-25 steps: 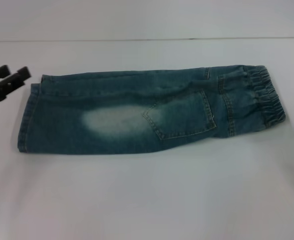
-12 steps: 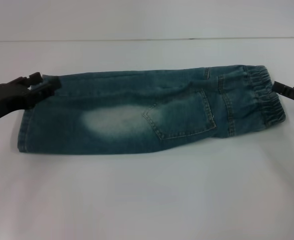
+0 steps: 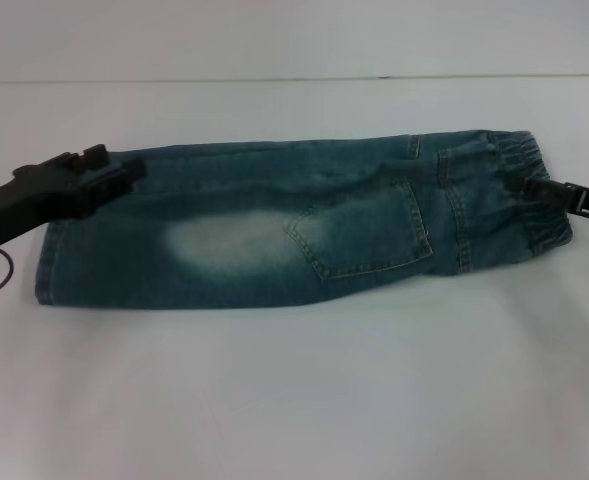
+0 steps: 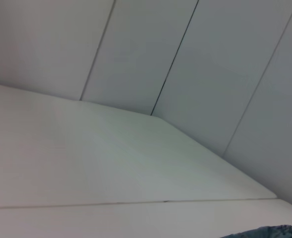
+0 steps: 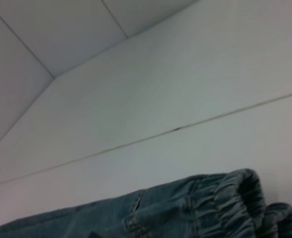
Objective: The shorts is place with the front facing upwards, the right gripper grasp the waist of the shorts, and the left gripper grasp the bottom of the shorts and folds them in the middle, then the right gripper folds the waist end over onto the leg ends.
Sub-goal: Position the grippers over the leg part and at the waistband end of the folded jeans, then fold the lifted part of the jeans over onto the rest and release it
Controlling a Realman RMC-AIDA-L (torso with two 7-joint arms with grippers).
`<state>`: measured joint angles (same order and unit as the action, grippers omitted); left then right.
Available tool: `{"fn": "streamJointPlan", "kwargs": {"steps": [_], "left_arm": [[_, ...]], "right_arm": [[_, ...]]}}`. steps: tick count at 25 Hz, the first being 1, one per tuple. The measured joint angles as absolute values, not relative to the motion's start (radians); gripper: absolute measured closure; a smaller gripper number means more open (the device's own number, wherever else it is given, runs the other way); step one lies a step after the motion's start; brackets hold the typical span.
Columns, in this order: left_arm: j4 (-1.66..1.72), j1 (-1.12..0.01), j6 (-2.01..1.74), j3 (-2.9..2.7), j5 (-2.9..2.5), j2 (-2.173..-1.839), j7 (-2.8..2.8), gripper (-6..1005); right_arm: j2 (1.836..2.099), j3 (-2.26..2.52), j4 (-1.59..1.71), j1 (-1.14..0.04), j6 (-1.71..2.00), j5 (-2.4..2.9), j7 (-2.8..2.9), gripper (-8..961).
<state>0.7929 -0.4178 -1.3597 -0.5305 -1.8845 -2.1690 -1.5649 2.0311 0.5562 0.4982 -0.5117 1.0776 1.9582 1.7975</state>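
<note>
Black and blunt, the left hand [image 3: 124,172] is reaching in over the far corner of the leg ends [image 3: 59,235], its fingertips held above the denim, though whether they are parted or closed I cannot tell. The right hand [image 3: 530,188] is coming in from the opposite side, its tip sitting on the waist of the shorts [image 3: 534,195]; its opening is likewise not clear. Judging by the task, each hand is taking one end so the cloth can be lifted and doubled over.

The shorts [image 3: 274,225] are lying flat along the white surface [image 3: 294,400], already narrow, as if folded lengthwise, with a patch pocket [image 3: 364,230] facing up. The denim is blue-green, with a pale faded oval near the middle and tan stitching. The waistband is puckering into soft gathers, which the right wrist view is showing as bunched ridges, while the hems are lying straight and flat.
</note>
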Motion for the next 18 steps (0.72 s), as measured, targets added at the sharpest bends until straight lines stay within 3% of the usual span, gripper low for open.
{"fn": "streamJointPlan", "kwargs": {"steps": [7, 10, 18], "left_arm": [[0.78, -0.427, -1.364, -0.562, -1.876, -2.17, -1.56, 323], [0.762, -0.434, -1.365, -0.579, -1.858, -2.171, -1.541, 324], [0.658, -0.463, -1.365, -0.603, -1.777, -2.17, -1.418, 327]], "right_arm": [[2.022, 0.593, 0.5, -0.513, 1.086, 1.959, 1.828, 38], [2.022, 0.6, 0.501, -0.51, 1.089, 1.959, 1.823, 230], [2.02, 0.627, 0.518, -0.511, 1.118, 1.959, 1.824, 597]]}}
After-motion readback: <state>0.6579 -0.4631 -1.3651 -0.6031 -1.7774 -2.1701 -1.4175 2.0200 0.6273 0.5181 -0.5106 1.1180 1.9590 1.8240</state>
